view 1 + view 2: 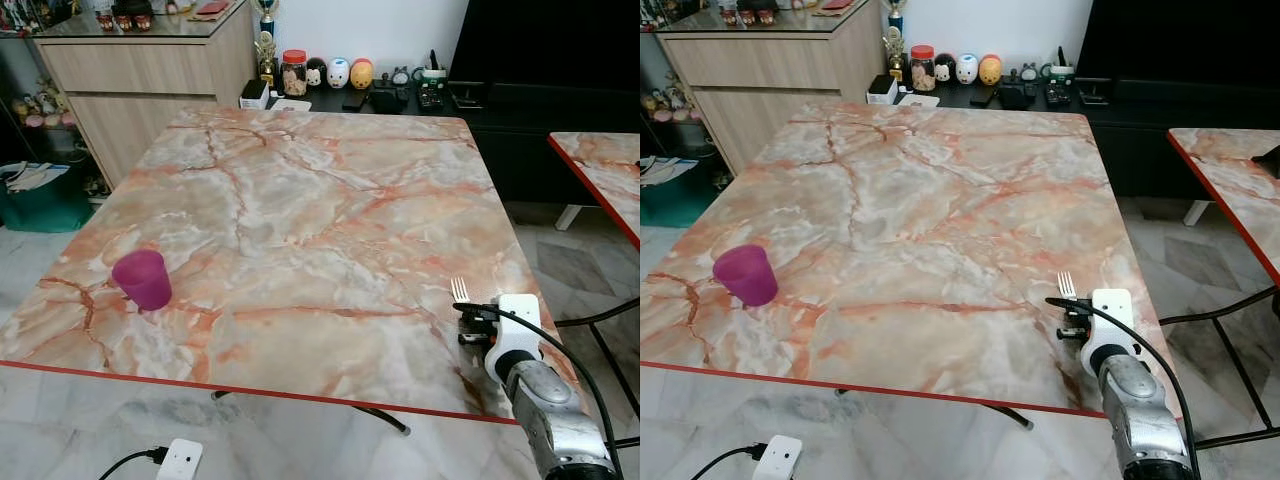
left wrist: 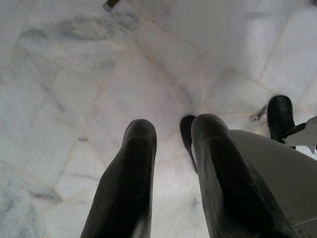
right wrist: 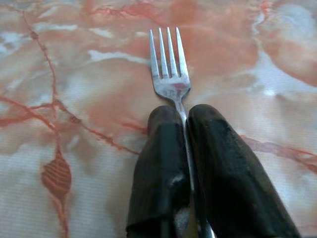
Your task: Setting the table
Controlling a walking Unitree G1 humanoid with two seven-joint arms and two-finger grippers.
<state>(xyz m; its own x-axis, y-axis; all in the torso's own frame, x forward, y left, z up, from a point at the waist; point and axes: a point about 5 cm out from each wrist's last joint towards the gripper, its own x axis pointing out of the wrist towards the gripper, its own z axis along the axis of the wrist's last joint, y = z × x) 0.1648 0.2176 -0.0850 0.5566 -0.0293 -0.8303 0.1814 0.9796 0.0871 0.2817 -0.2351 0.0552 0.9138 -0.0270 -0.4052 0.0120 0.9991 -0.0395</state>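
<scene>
Right wrist view: right gripper (image 3: 184,116) clamped on fork (image 3: 168,69) handle, tines low over table (image 1: 300,200) near its right front corner. Risk: thin handle pivots or skates on slick marble, toward the edge. Purple cup (image 1: 143,278) front-left. Left gripper (image 2: 173,141) parted over floor tiles (image 2: 74,74).

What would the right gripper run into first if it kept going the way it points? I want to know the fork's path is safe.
Likely nothing: the right gripper aims the fork across bare table. The purple cup sits far left.
</scene>
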